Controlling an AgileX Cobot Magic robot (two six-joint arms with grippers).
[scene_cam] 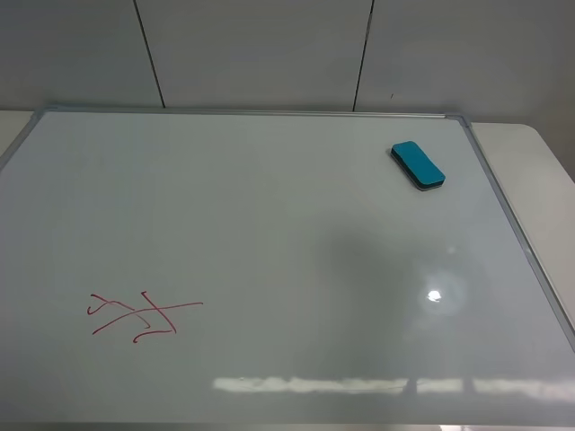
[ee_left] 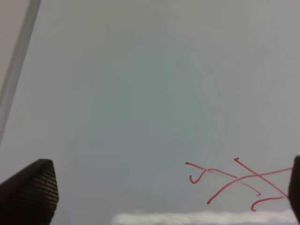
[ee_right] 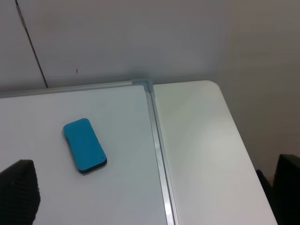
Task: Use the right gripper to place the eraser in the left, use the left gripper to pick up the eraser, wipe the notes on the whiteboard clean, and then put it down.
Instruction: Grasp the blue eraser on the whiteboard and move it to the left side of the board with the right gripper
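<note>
Exterior high view puts the notes (scene_cam: 144, 316) nearest, around seven o'clock on the whiteboard (scene_cam: 269, 224). Out of that view is the left gripper (ee_left: 162, 190), its fingers spread wide and holding nothing. The right gripper (ee_right: 153, 190) is likewise spread and empty. Farthest, the eraser (scene_cam: 418, 165) lies flat on the board around two o'clock, near its far right corner.

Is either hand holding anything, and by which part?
Nothing is held: left hand and right hand are open, eraser lying free on the whiteboard.
</note>
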